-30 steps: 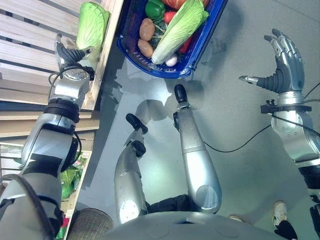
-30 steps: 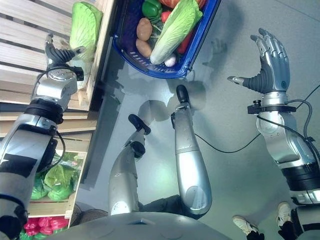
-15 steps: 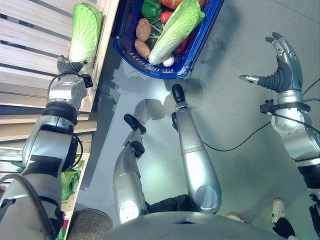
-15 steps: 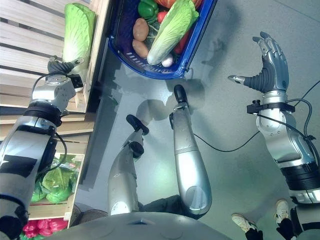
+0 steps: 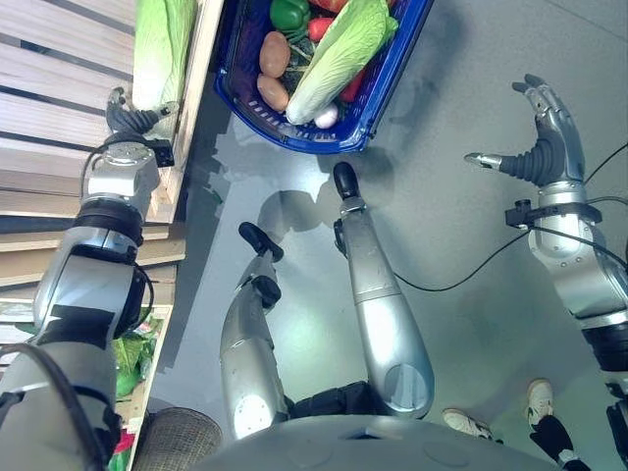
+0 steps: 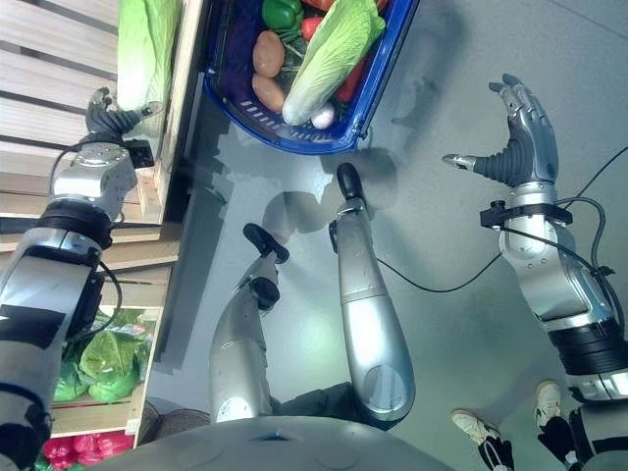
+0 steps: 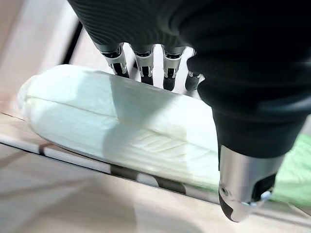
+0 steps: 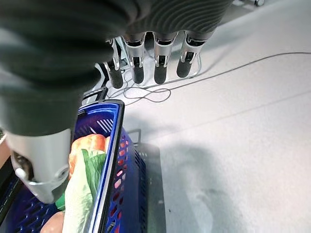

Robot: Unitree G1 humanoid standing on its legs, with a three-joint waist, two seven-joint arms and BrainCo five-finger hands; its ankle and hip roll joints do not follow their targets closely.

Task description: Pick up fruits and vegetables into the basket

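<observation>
Left hand now nearer shelf cabbage, fingers straight, grasp not yet made; right hand idle, spread; blue basket waits.

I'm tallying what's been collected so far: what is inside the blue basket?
The blue basket holds a napa cabbage, two potatoes, a green pepper, red pieces and a small pale bulb. Anything beneath the cabbage is covered.
</observation>
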